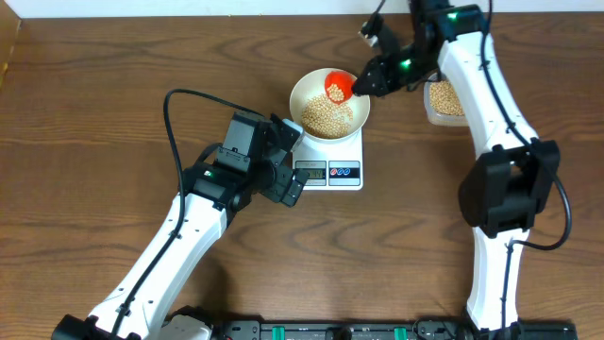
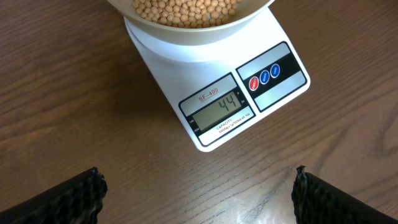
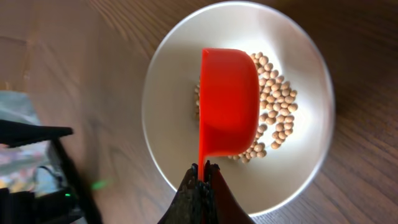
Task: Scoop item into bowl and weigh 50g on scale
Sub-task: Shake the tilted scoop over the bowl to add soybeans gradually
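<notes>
Beans (image 1: pixel 328 117) lie heaped in the white bowl (image 1: pixel 300 87), which sits on the scale (image 1: pixel 327 173) near the middle of the table (image 1: pixel 94 113). At the left, the left claw (image 1: pixel 291 161) hangs spread wide with nothing in it, pointed at the scale's front edge, near it but apart. The display (image 2: pixel 221 109) reads 44, with three round buttons (image 2: pixel 265 76) beside it. Over the bowl's far right side a red scoop (image 3: pixel 227 102) is tilted. A few beans seem to sit in it, though the overhead view is too small to be sure. The right claw (image 3: pixel 202 180) is pinched tight on the scoop's thin handle. Furthest right, a clear tub (image 1: pixel 444 99) holds more beans.
</notes>
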